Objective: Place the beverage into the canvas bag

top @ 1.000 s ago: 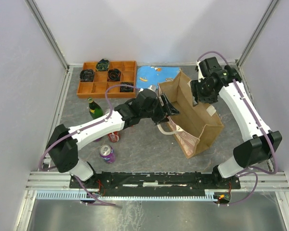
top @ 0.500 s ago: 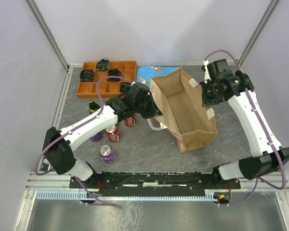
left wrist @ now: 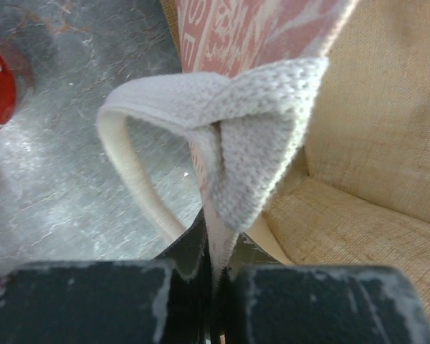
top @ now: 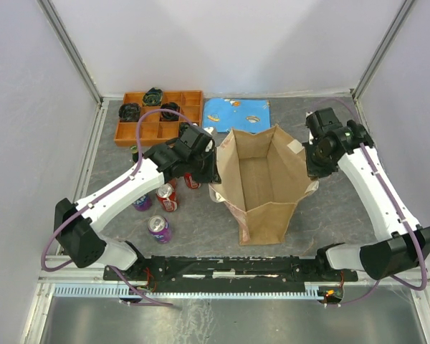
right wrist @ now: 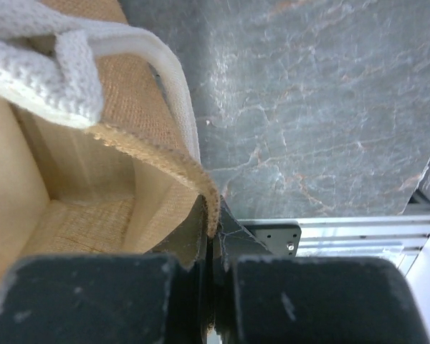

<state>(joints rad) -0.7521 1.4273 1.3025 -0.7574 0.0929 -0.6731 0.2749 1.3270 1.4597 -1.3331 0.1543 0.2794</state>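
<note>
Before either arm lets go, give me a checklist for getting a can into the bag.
1. Grip, left pincer shut on rim: ok.
2. Grip, right pincer shut on rim: ok.
3. Upright bag, mouth open: ok.
4. Target, purple can outside bag, nothing over it: ok.
5. A pincer free for a can: not ok, both hold the bag.
6. Will bag stand alone if released: cannot tell.
</note>
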